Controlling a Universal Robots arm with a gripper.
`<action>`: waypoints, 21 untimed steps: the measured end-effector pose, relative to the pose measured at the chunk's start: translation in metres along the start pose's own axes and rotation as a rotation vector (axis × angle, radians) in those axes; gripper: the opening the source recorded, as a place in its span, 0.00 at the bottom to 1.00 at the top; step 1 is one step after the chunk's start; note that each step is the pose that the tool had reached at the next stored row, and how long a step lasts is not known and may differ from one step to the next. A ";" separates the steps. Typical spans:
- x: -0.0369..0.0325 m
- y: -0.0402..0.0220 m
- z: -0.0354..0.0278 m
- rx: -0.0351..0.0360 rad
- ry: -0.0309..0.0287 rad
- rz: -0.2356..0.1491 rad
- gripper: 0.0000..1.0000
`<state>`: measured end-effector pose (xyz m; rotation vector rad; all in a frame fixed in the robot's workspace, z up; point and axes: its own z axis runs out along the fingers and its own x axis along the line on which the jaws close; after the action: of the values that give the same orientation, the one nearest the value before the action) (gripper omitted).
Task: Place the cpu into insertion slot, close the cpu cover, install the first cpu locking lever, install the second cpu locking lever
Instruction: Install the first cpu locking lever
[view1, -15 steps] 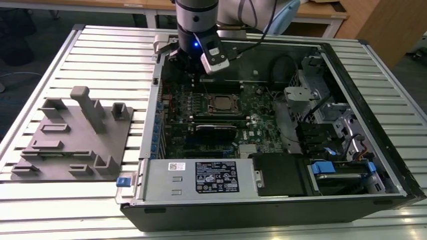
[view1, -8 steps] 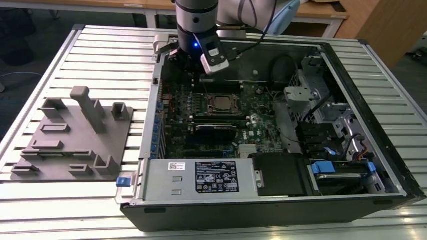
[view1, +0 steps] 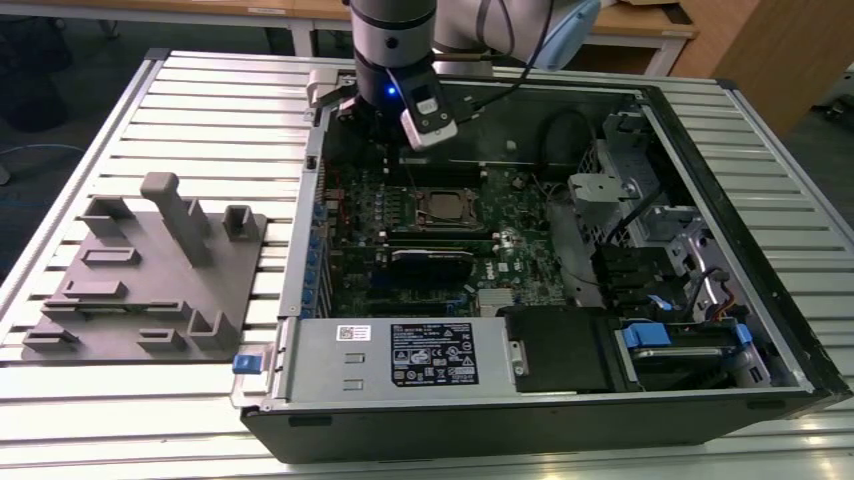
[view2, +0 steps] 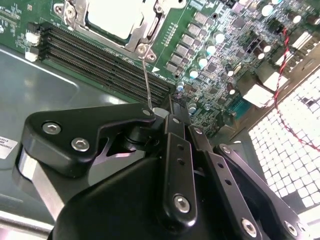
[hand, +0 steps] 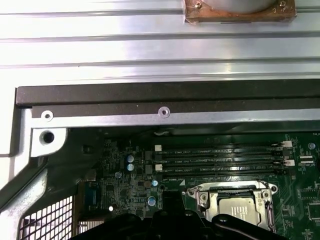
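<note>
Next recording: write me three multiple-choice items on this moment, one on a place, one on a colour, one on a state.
1. Where is the cpu? A) on the grey tray B) in the insertion slot C) on the table slats
2. What colour is the motherboard? A) green B) red C) white
3. How does the cpu cover lie? A) upright B) removed C) flat over the cpu
B: the chip sits in the socket. A: the board is green. C: the frame lies flat around the chip in both wrist views.
</note>
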<state>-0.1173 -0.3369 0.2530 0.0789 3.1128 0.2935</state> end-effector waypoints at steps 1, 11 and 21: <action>0.0000 0.0000 0.0001 -0.0054 0.0002 0.000 0.11; 0.0000 -0.0001 0.0004 -0.0317 0.0015 0.001 0.11; -0.0164 0.0007 0.0007 -0.0318 0.0018 0.001 0.11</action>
<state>-0.1008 -0.3369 0.2525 0.0795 3.1088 0.3431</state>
